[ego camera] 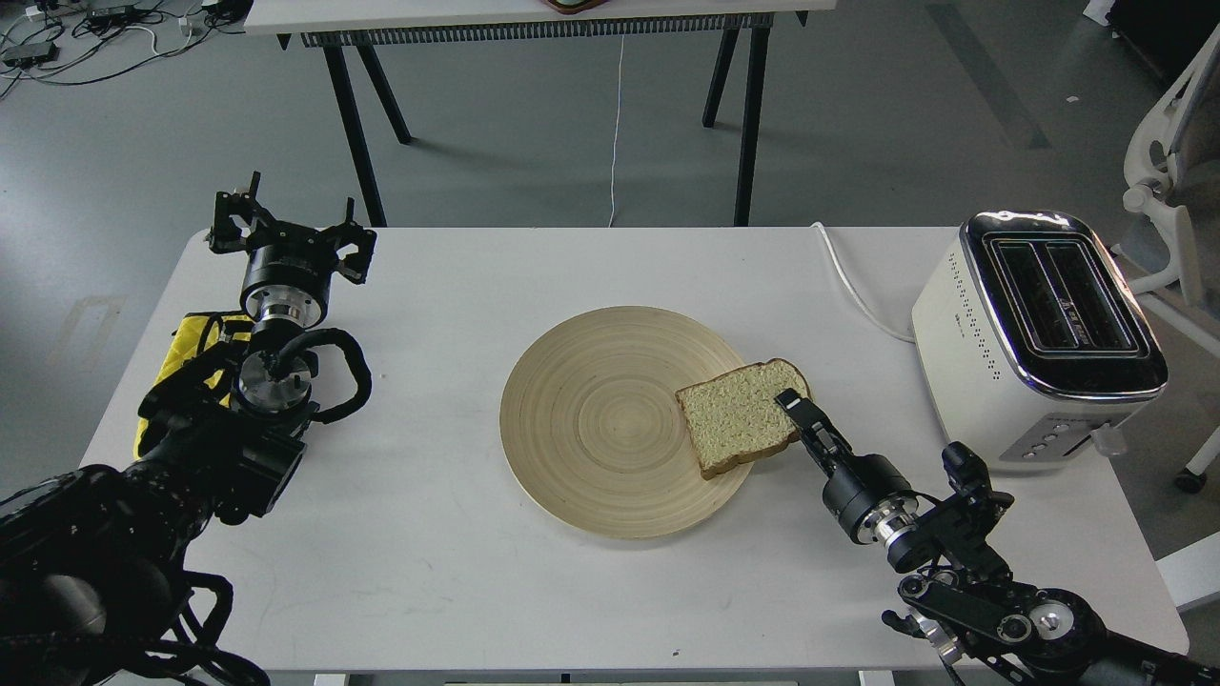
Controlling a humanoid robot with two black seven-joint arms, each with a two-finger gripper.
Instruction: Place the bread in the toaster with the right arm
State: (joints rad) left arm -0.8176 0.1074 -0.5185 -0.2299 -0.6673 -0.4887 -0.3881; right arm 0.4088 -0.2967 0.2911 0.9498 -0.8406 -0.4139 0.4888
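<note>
The bread [736, 429] lies nearly flat on the right edge of the round wooden plate [591, 419], its crust overhanging the rim. My right gripper [794, 412] comes in from the lower right and is opening at the slice's right edge, one finger on top. The cream-white toaster [1034, 343] with chrome top and two empty black slots stands at the table's right end, well apart from the gripper. My left gripper [289, 232] rests open and empty at the table's far left.
A white cable [858, 291] runs from the toaster to the table's back edge. A yellow object [193, 335] lies under my left arm. A white chair [1177, 181] stands right of the toaster. Another table [534, 19] stands behind.
</note>
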